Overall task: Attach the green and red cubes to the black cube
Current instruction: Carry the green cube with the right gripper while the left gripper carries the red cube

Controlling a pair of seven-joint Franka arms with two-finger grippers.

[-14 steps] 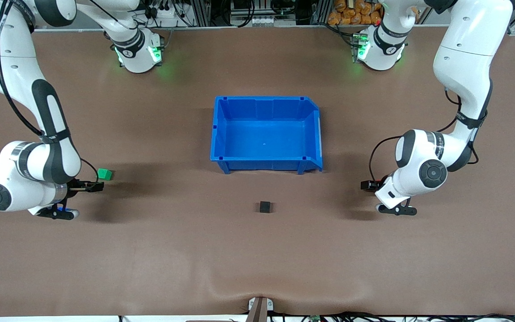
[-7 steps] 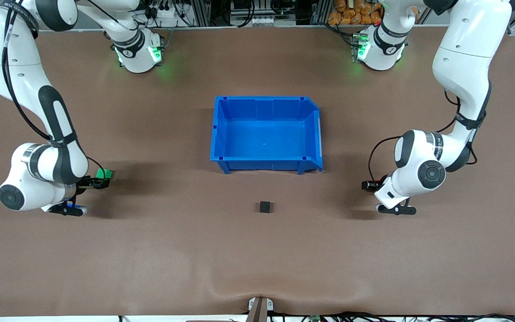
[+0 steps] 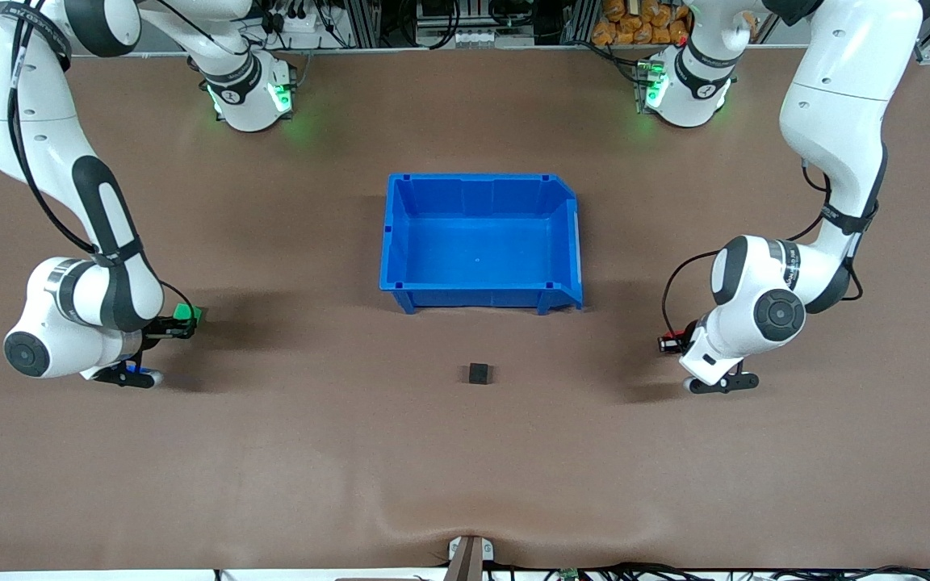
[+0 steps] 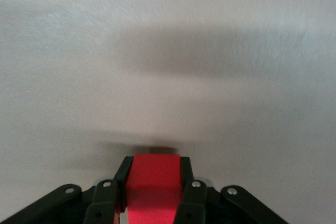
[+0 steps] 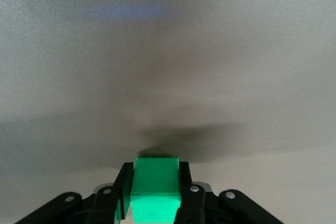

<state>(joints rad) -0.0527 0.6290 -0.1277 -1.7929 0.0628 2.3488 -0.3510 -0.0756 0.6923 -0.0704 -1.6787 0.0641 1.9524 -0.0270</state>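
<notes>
My right gripper (image 3: 184, 324) was low over the table (image 3: 271, 452) at the right arm's end, and its fingers (image 5: 123, 184) were pressed against both sides of the green cube (image 3: 186, 312). In the right wrist view that cube (image 5: 155, 189) sat squarely between the two black pads, its top face bright and its edges flush with them, with a dark shadow on the brown surface just ahead of it. My left gripper (image 3: 669, 342) was low over the table at the left arm's end, clamped in the same way on the red cube (image 3: 674, 336); from the front camera only a sliver of red showed between the black fingertips, but the left wrist view showed the red cube (image 4: 154, 189) filling the gap between the fingers (image 4: 187, 187), held on both sides. From these views I could not tell whether either cube was lifted clear of the table or resting on it. The black cube (image 3: 479, 373) lay by itself on the bare table about midway between my two grippers and well apart from both, untouched, with no other cube joined to it. It sat nearer to the front camera than the blue bin (image 3: 398, 234), which stood at the middle of the table with nothing visible inside. Both of my arms were bent with the wrists turned inward, each gripper pointing mostly down at the table.
</notes>
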